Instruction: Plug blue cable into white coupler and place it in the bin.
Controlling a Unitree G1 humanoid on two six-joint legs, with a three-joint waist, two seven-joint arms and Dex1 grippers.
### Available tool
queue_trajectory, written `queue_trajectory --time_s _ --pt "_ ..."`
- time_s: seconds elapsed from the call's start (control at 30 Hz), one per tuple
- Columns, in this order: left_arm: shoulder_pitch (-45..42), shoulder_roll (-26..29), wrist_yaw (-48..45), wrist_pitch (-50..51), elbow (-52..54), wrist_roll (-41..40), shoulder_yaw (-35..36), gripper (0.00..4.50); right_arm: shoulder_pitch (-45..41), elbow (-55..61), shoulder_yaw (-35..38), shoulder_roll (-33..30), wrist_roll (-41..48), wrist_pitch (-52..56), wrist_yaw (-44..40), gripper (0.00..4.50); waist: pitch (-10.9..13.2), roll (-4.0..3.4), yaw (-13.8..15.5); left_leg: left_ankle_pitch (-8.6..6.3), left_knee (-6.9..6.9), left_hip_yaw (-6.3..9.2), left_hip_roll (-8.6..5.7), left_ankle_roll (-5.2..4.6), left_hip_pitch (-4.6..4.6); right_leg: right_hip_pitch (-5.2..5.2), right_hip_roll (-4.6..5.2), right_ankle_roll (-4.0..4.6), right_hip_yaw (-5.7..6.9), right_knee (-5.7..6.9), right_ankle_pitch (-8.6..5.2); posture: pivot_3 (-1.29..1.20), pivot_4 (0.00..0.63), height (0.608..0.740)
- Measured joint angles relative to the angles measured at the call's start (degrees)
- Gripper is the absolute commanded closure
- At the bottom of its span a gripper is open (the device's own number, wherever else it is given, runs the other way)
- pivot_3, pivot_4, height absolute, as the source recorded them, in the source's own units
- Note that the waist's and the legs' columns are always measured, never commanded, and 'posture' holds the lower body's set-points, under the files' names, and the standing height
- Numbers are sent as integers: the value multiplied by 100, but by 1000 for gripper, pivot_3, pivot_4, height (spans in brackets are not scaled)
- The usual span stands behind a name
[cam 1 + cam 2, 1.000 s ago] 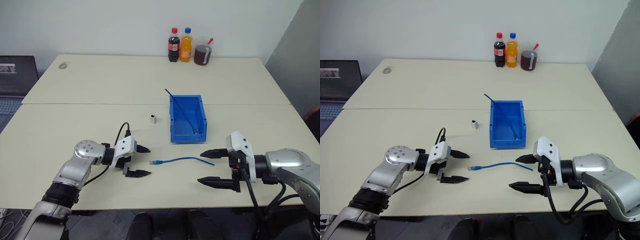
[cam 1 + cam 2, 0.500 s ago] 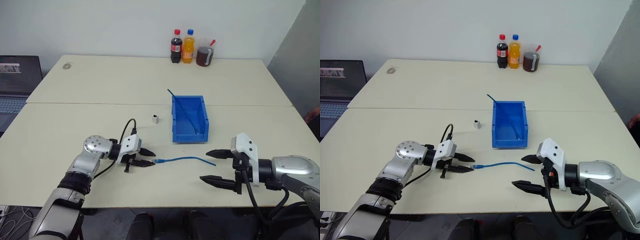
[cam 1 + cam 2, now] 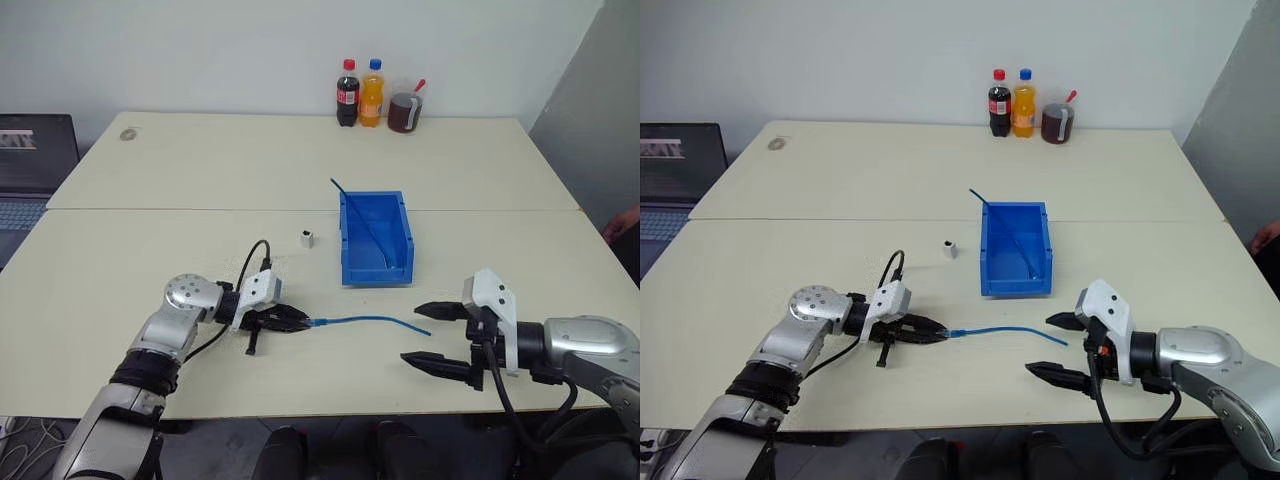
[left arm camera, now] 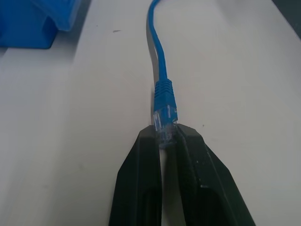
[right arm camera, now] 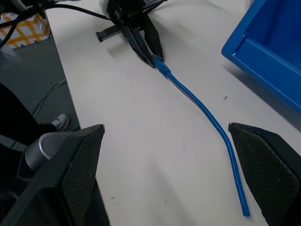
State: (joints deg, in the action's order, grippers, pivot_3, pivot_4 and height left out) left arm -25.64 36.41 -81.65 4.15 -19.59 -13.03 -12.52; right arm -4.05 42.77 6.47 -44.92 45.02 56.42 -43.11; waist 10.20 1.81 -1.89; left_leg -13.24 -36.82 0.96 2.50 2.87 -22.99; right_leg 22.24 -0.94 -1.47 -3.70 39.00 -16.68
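Left gripper pinches the blue cable's clear plug on the table.

The blue cable lies on the table, its plug end clamped between the fingertips of the left gripper, the rest trailing away from them toward the right gripper, whose fingers are spread wide with the cable's free end just inside the gap. Beyond the fingers sit the white coupler and, beside it, the bin holding a darker blue cable.
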Motion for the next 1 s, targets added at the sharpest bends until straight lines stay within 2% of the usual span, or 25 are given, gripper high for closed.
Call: queue_trajectory --time_s 0.17,0.27,0.37,0.53,0.77,1.0 --pt "520 226 538 2221 1998 -1169 589 4331 197 -27 468 455 1390 652 768 0 8 6 1 0 0 15 9 0 -7 3 0 0 -5 1 0 0 150 740" --pt "674 184 1118 2832 3069 -1697 1020 4331 265 -94 596 607 2335 831 1394 0 8 6 5 0 0 17 7 0 -3 -1 1 0 -8 1 0 0 150 740" --pt "777 57 1658 3304 3681 -2119 1299 4331 251 -297 596 622 3254 855 2075 0 8 6 2 0 -2 15 5 0 -1 -2 1 0 -14 0 0 0 150 740" --pt "1132 -127 2418 3976 4538 -2779 1482 4331 -444 -849 253 761 4652 460 3483 0 10 4 -61 0 0 6 5 0 0 1 -4 -1 -22 0 1 0 150 740" --pt "1572 -291 2871 4124 4892 -3080 1510 4331 -844 -1188 -332 982 5031 160 4109 0 11 5 -43 0 5 2 5 0 -5 7 -4 0 -24 -6 0 0 150 740" --pt "2083 -308 2728 2865 4970 -2434 1370 4331 -849 -1369 -588 1108 4894 101 4041 0 11 5 2 0 5 -1 6 0 -2 6 -2 3 -26 -5 0 0 150 740"
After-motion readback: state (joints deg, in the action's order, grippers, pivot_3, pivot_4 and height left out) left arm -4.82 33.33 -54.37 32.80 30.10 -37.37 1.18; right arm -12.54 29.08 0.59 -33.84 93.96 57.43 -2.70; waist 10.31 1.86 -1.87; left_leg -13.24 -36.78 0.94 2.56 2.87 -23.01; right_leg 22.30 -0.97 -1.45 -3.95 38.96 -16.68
